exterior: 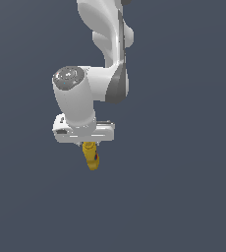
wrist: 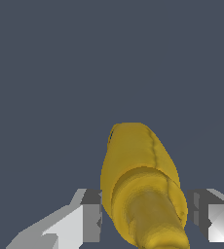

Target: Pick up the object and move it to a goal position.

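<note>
The object [exterior: 92, 158] is a small yellow squeeze bottle hanging just below the white hand of the arm in the exterior view, tilted slightly. My gripper [exterior: 89, 145] is shut on its upper part, and the hand hides most of the fingers there. In the wrist view the object [wrist: 136, 160] points away from the camera, its ribbed cap end nearest. The gripper [wrist: 145, 221] holds it, with one grey finger pad [wrist: 91, 219] against one side and the other finger [wrist: 204, 216] close at the opposite side. No label patch shows.
A uniform dark grey-blue surface [exterior: 183, 197] fills both views. The white arm [exterior: 105, 49] rises toward the top of the exterior view. No other objects or markers appear.
</note>
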